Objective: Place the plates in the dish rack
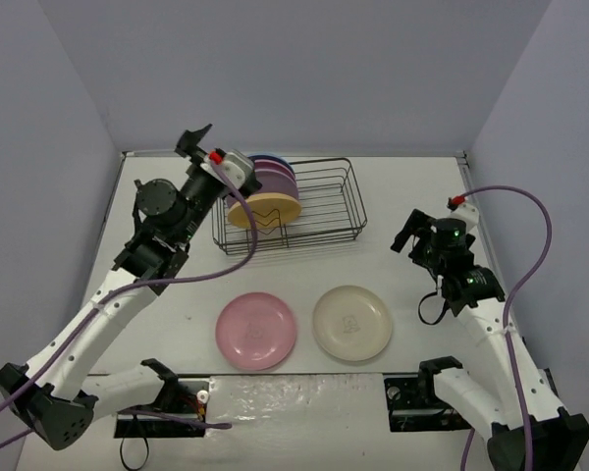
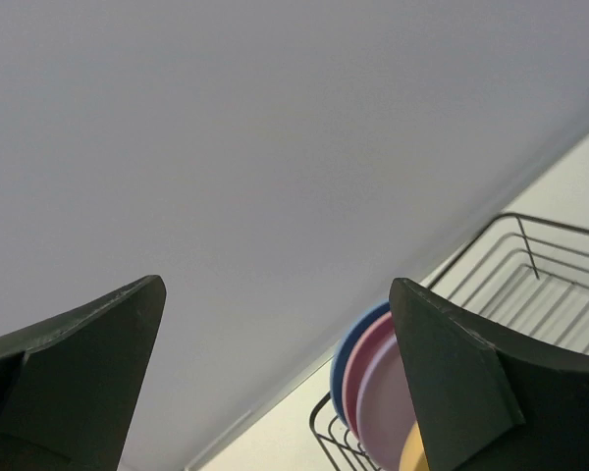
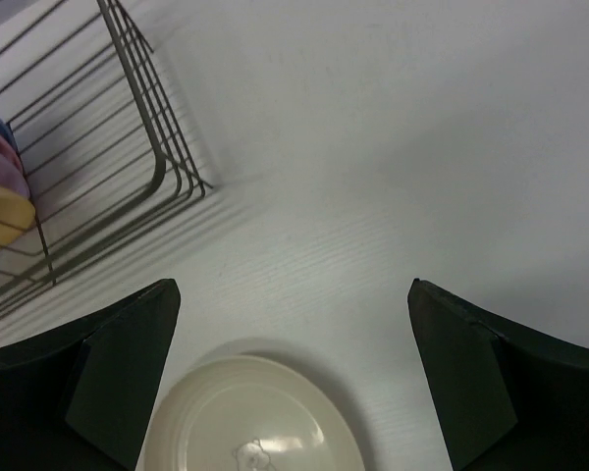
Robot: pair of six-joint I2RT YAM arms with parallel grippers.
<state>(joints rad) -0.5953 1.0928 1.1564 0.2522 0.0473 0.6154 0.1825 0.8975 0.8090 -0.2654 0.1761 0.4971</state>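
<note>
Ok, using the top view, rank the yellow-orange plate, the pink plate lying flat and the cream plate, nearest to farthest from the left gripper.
From the left gripper:
1. Yellow-orange plate, standing at the left end of the dish rack.
2. Pink plate, lying flat in front of the rack.
3. Cream plate, flat to the pink one's right.

A robot lab cell: bare lilac walls enclose a white table bearing two cabled arms.
</note>
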